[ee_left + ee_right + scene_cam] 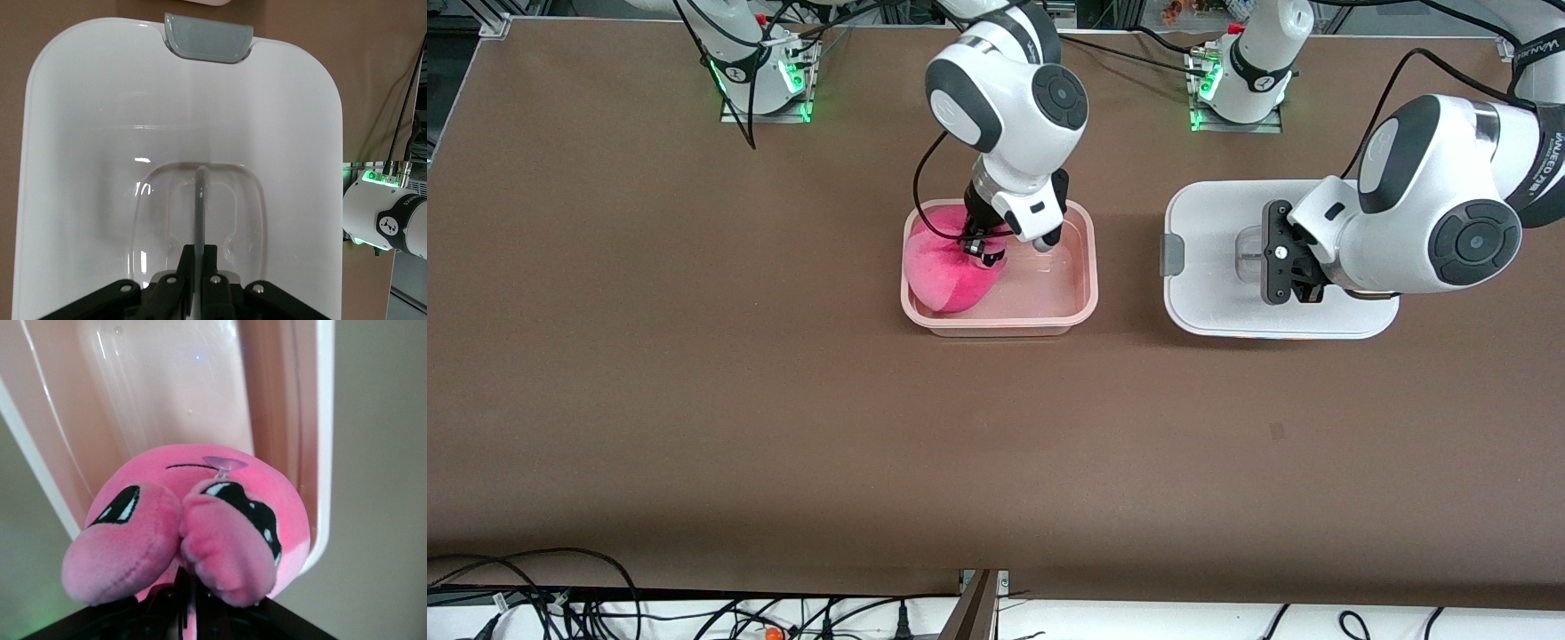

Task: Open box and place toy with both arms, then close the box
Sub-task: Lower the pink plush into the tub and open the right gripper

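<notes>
Your right hand (980, 249) grips the toy (947, 267) inside the open box (1049, 307). Your left hand (1279, 267) is clamped on the handle (199, 200) of the lid (1209, 267), held up over the desk (694, 356) beside the box.

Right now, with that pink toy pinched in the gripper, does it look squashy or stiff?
Probably squashy: the toy bulges in soft plush folds around the shut right gripper. Likely light, too. Its rounded body leans on the box rim, so it may flop once released.

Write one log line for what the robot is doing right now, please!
right gripper: jaws shut on bright pink plush toy, in open pale pink plastic tub | left gripper: jaws shut on white lid's clear handle
</notes>
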You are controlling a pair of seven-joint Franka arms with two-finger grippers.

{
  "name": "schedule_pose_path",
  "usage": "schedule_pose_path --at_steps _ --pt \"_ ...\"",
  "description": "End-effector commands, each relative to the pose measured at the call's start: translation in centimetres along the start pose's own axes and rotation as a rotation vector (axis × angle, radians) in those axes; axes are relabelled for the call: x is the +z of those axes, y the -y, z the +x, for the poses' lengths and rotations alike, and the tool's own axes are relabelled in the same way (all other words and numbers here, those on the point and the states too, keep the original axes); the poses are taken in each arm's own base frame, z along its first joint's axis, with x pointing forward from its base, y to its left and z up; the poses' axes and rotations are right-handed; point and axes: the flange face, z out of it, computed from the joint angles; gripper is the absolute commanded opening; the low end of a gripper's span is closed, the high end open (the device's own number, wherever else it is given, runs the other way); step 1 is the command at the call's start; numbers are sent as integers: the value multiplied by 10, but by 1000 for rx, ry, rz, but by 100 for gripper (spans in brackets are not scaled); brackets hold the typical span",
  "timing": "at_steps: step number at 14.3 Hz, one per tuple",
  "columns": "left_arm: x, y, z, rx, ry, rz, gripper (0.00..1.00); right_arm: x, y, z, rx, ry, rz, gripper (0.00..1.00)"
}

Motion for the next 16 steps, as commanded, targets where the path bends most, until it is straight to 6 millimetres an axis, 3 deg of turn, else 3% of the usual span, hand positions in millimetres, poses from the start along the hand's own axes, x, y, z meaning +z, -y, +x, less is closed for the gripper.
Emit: schedule_pose_path --at_steps 1,2,3,4,5,11,16 --pt "-7 0 -2 27 -6 -7 0 17 4 20 8 5 -25 0" --pt "-7 0 -2 27 -6 -7 0 25 10 30 11 -3 -32 2" --pt "-7 0 -2 27 -6 -7 0 33 15 40 28 -11 -37 20" --pt "-7 0 -2 27 -6 -7 0 38 19 47 54 -26 -43 78" --pt "-7 0 -2 27 -6 -7 0 43 21 54 79 -50 -50 100" --pt "-5 2 -1 28 -6 -12 0 31 22 75 356 -225 -65 100" --pt "-6 1 4 22 -3 -9 0 -5 10 53 428 -270 7 100"
